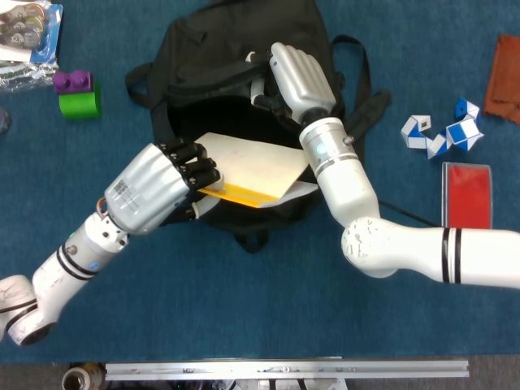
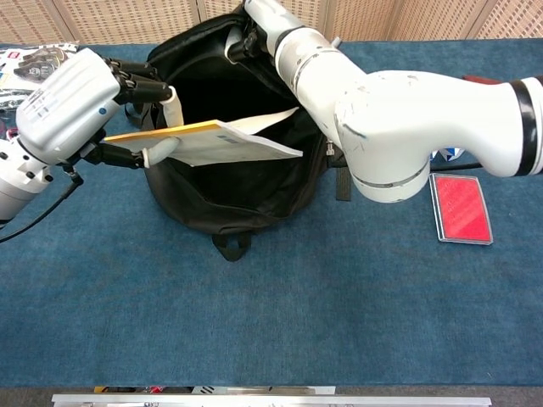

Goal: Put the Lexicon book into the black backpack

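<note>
The black backpack (image 1: 211, 65) (image 2: 229, 186) lies on the blue table with its mouth held wide. My right hand (image 1: 299, 80) (image 2: 259, 21) grips the upper edge of the opening. The Lexicon book (image 1: 256, 166) (image 2: 216, 140), white with a yellow-orange cover, hangs flat over the open mouth. My left hand (image 1: 158, 185) (image 2: 81, 106) holds the book's near end, thumb below and fingers on top. The book's far corner reaches toward my right forearm.
A green block (image 1: 80, 104) with a purple piece (image 1: 71, 80) sits at the left, beside a plastic packet (image 1: 28, 32). A blue-white snake puzzle (image 1: 443, 130), a red case (image 1: 466, 197) (image 2: 461, 208) and a brown cloth (image 1: 504, 77) lie at the right.
</note>
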Tool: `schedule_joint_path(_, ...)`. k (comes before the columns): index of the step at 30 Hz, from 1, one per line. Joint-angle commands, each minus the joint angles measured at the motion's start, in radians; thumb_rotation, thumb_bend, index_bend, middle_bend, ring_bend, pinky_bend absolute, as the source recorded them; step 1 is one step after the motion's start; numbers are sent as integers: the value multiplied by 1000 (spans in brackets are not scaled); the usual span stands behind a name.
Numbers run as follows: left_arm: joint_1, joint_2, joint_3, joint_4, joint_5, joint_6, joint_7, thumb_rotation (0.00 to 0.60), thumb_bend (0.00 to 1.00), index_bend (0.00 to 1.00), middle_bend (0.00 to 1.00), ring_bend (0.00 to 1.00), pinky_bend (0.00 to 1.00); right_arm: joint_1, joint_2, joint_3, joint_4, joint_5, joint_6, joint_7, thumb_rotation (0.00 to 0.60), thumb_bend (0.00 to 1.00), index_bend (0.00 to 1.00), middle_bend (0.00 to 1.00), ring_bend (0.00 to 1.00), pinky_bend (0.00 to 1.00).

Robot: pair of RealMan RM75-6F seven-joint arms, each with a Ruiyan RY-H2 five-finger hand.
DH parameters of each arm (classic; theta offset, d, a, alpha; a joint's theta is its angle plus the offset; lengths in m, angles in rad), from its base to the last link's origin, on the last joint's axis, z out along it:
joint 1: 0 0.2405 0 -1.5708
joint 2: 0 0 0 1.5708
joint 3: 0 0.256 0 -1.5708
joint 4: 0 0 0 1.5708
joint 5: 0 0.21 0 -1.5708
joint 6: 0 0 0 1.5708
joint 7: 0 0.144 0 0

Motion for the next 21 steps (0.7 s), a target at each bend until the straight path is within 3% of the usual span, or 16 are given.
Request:
schedule_joint_path(1,-10,-12,-6,2,-3,0,2,600,354,730,634,483,585,4,3,0,2,5,-2,9,600,816,779,677,639,810)
schedule_joint_path(7,-36,-56,-17,29,-22,-23,17,600,354,729,634,483,585,8,17,-3,-4,19,-5,24,600,815,779,677,639,810)
schedule_joint_path(21,-11,-147,-6,124,-108,-81,191,600,354,720,634,483,585,11,50,-2,-33,45,-6,68,600,815,779,677,639,810)
